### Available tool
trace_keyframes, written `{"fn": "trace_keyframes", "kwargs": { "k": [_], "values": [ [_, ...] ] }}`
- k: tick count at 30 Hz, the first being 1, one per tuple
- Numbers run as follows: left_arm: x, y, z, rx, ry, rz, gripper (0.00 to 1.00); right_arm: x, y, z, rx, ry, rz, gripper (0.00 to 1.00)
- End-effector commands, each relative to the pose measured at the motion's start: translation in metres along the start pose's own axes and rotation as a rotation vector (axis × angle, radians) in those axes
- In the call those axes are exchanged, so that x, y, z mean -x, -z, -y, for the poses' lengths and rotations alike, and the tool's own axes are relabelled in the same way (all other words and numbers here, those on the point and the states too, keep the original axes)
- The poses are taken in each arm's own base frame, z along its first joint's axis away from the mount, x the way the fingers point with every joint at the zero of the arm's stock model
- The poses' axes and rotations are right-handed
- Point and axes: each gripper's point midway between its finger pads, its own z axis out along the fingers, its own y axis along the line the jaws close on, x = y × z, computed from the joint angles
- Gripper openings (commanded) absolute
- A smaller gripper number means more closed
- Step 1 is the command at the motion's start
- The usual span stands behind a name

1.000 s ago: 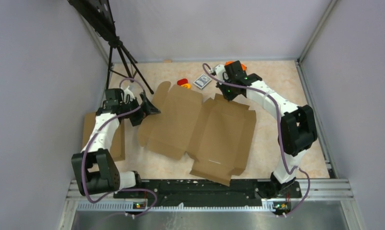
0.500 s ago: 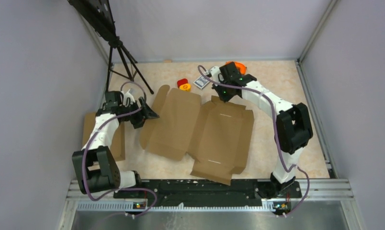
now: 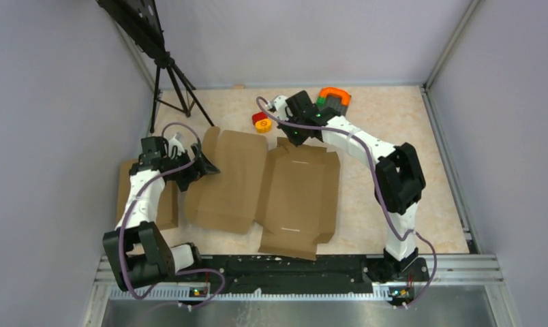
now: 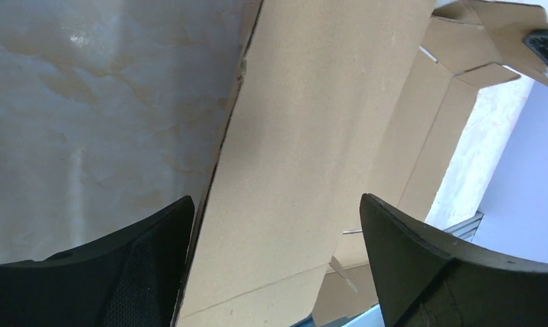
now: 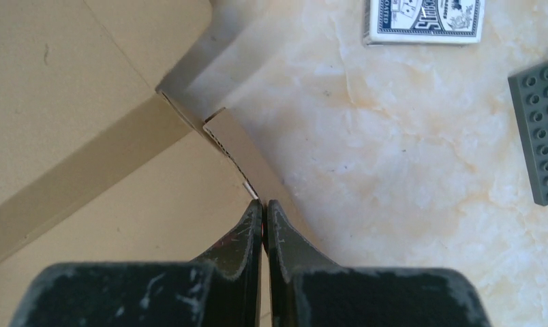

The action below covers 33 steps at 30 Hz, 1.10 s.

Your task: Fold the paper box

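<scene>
**A:** Where is the paper box (image 3: pixel 264 187)?

**B:** Mid-table, as a flat die-cut sheet. Only a narrow flap at its far edge stands up. No walls are formed, so I judge nearly all the folding is left.

**A:** And the grippers?

**B:** The left gripper (image 4: pixel 276 225) is spread wide over the sheet's left edge, gripping nothing. The right gripper (image 5: pixel 263 203) is pressed together at that far flap. A pack of playing cards (image 5: pixel 424 20) lies just beyond.

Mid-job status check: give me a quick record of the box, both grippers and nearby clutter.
paper box: flat unfolded sheet, mid-table
left gripper: fingers open, either side of the sheet's left flap
right gripper: fingers shut, seemingly pinching a far-edge flap
other box: brown, box-shaped, left of the sheet
clutter: card deck, grey brick plate, both beyond the far edge
</scene>
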Motion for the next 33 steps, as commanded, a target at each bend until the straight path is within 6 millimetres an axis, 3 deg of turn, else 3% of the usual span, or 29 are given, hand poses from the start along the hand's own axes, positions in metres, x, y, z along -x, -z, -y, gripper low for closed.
{"fn": "trace_keyframes", "kwargs": {
  "k": [1,6,9,17,21,24,33],
  "values": [
    [0.005,0.011,0.027,-0.092,-0.077,0.046,0.9,0.045,0.0,-0.008,-0.003,-0.002,0.118,0.0],
    [-0.009,-0.004,0.043,-0.159,-0.063,-0.012,0.86,0.051,-0.002,-0.014,0.007,0.015,0.125,0.0],
    [-0.015,-0.011,0.054,-0.205,-0.069,-0.031,0.78,0.05,-0.003,-0.015,0.012,0.025,0.123,0.0],
    [-0.024,-0.023,0.061,-0.29,-0.035,-0.093,0.23,0.045,-0.004,-0.02,0.021,0.043,0.118,0.0],
    [-0.025,-0.026,0.063,-0.315,-0.027,-0.099,0.1,0.044,-0.006,-0.021,0.025,0.044,0.113,0.0],
    [-0.024,-0.023,0.065,-0.321,-0.029,-0.099,0.08,0.041,-0.007,-0.021,0.02,0.043,0.102,0.0],
    [-0.019,-0.014,0.07,-0.311,-0.038,-0.082,0.05,0.038,0.0,-0.002,-0.085,0.035,0.061,0.28]
  ]
}}
